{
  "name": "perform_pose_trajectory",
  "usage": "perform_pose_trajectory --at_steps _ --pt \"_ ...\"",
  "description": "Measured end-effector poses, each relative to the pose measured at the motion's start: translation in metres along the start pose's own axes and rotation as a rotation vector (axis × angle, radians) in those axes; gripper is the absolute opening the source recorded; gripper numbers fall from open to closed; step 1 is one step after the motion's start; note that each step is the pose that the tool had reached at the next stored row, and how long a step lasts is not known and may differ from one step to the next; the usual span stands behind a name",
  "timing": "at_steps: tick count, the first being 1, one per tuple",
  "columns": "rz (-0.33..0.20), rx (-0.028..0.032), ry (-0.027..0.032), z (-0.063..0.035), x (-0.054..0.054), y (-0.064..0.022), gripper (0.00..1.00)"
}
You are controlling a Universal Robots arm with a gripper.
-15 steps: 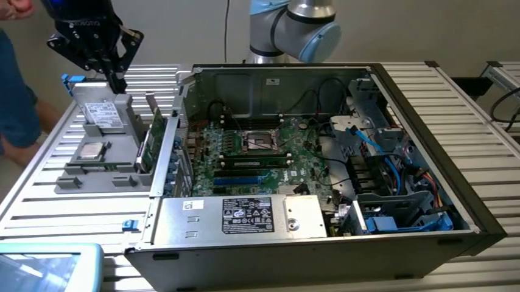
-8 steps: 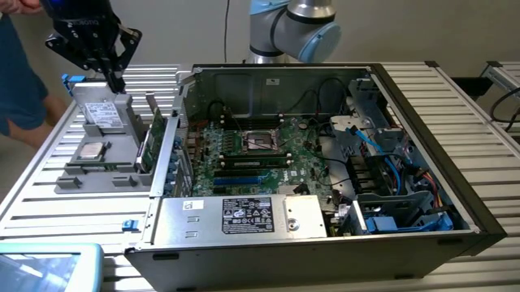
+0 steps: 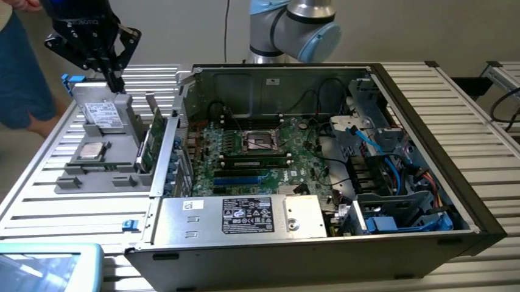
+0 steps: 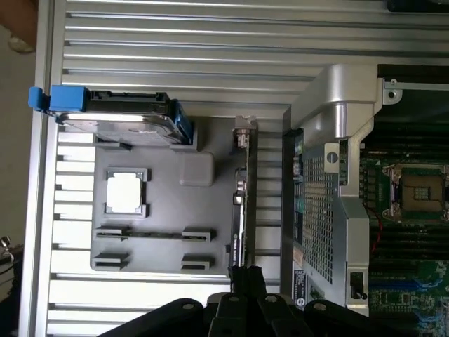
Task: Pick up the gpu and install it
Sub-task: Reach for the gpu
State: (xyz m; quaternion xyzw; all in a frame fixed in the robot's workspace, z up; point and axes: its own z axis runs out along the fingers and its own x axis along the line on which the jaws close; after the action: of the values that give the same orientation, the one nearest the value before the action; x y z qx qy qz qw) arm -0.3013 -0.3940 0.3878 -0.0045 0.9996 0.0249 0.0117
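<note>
The gpu [image 3: 150, 139] stands on its long edge in a slot of the grey holder [image 3: 97, 176], just outside the open computer case [image 3: 422, 152]. In the wrist view the gpu [image 4: 243, 200] appears edge-on as a thin strip with its silver bracket at the far end. My gripper [image 3: 116, 84] hangs shut above the right side of the holder, over the gpu, and holds nothing. The shut fingertips [image 4: 247, 277] line up with the near end of the card from well above it.
The holder [image 4: 165, 232] also carries a square processor chip [image 4: 126, 191] and the drive [image 4: 119, 116] with blue rails. The case holds the green motherboard [image 3: 260, 152] and a silver power supply [image 3: 243, 216]. A person [image 3: 21, 67] stands at the exterior view's left.
</note>
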Motion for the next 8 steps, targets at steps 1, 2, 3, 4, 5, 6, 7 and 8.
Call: perform_pose_trajectory --at_steps 1,2,3,4,5,6,7,8 --pt "0.000 0.0000 0.0000 0.0000 0.0000 0.0000 0.12" --pt "0.000 0.0000 0.0001 0.0000 0.0001 0.0000 0.12" --pt "0.000 0.0001 0.0001 0.0000 0.0001 0.0000 0.12" --pt "0.000 0.0001 0.0001 0.0001 0.0001 0.0000 0.12" --pt "0.000 0.0001 0.0002 0.0001 0.0001 0.0000 0.12" --pt "0.000 0.0000 0.0000 0.0004 0.0001 0.0000 0.12" --pt "0.000 -0.0001 -0.0002 0.0008 0.0001 0.0000 0.12" --pt "0.000 0.0001 0.0000 0.0010 0.0002 0.0001 0.13"
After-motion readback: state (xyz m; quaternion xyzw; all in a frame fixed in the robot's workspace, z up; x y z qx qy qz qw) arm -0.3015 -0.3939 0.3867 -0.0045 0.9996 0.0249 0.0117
